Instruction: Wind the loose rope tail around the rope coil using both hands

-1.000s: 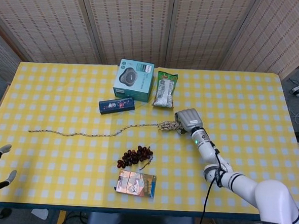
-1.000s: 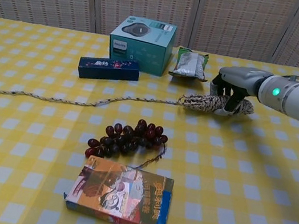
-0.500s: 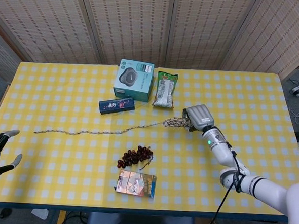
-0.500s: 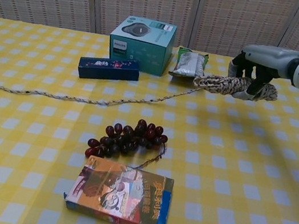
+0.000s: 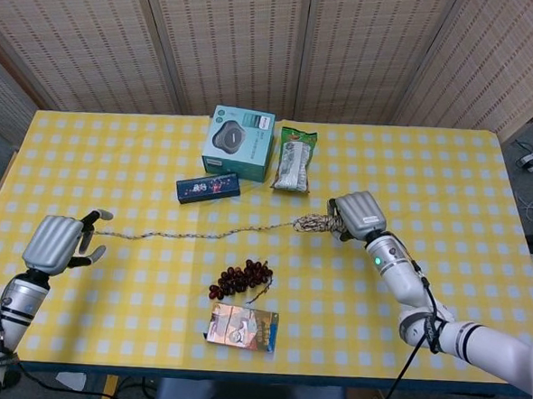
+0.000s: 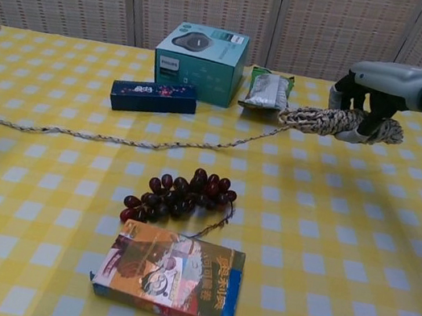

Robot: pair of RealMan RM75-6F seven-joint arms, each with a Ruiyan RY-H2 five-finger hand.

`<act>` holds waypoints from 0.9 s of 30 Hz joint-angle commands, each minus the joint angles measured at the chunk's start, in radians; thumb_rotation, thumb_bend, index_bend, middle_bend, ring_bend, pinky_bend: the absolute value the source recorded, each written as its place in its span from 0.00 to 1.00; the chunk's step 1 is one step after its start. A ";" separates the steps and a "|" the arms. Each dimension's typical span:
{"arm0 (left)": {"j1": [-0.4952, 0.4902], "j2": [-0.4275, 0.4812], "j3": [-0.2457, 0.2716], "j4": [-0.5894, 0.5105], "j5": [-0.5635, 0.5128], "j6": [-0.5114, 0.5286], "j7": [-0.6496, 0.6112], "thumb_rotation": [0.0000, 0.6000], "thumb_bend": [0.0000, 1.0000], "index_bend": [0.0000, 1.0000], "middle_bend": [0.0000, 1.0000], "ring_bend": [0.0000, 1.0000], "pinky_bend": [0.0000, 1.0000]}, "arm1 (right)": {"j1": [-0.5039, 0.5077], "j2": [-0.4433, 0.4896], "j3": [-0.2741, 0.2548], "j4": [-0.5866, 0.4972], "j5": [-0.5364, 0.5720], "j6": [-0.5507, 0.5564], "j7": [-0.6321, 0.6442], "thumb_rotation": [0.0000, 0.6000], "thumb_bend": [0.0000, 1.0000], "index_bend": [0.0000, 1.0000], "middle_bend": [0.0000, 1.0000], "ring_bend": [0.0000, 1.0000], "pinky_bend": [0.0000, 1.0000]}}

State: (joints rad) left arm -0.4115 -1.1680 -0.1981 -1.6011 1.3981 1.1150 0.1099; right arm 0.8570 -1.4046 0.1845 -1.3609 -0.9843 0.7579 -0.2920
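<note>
- The right hand (image 6: pixel 370 92) grips the rope coil (image 6: pixel 340 123) and holds it up off the yellow checked table (image 5: pixel 448 183).
- The coil sticks out at 9 o'clock from this hand, and a small end also pokes out on the other side.
- The loose rope tail (image 5: pixel 192 235) runs from the coil toward 9 o'clock, across the table, all the way to the left hand (image 5: pixel 60 243).
- The left hand is well above the table at the far end of the tail. Its fingers (image 5: pixel 93 218) are well above the rope end, and they do not hold it.
- A bunch of dark grapes (image 6: pixel 178 196) lies at 6 o'clock from the tail, near its middle.
- A picture box (image 6: pixel 170 275) lies just past the grapes, at 6 o'clock.
- A long blue box (image 5: pixel 207 187) and a teal box (image 5: pixel 239 142) sit at 12 o'clock from the tail.
- A snack bag (image 6: pixel 268 89) lies at 10 o'clock from the coil, near it.
</note>
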 commanded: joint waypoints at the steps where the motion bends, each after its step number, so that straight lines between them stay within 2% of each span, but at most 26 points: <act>1: -0.076 -0.057 -0.018 0.050 -0.080 -0.095 0.072 1.00 0.31 0.43 0.89 0.89 0.96 | 0.000 0.005 -0.003 -0.010 0.005 0.004 -0.006 1.00 0.38 0.70 0.61 0.49 0.56; 6: -0.136 -0.115 -0.026 0.115 -0.175 -0.169 0.140 1.00 0.31 0.48 1.00 0.99 1.00 | 0.001 0.006 -0.011 -0.017 0.012 0.004 -0.015 1.00 0.38 0.70 0.61 0.49 0.57; 16: -0.201 -0.208 -0.013 0.239 -0.354 -0.246 0.241 1.00 0.30 0.51 1.00 1.00 1.00 | 0.009 -0.001 -0.018 -0.016 0.012 -0.003 -0.013 1.00 0.38 0.70 0.61 0.49 0.57; 27: -0.221 -0.275 0.014 0.311 -0.433 -0.262 0.260 1.00 0.30 0.54 1.00 1.00 1.00 | 0.015 0.001 -0.020 -0.010 0.021 -0.008 -0.009 1.00 0.38 0.70 0.61 0.49 0.58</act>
State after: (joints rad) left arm -0.6279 -1.4366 -0.1881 -1.2969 0.9744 0.8589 0.3638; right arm 0.8713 -1.4033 0.1643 -1.3711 -0.9631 0.7503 -0.3012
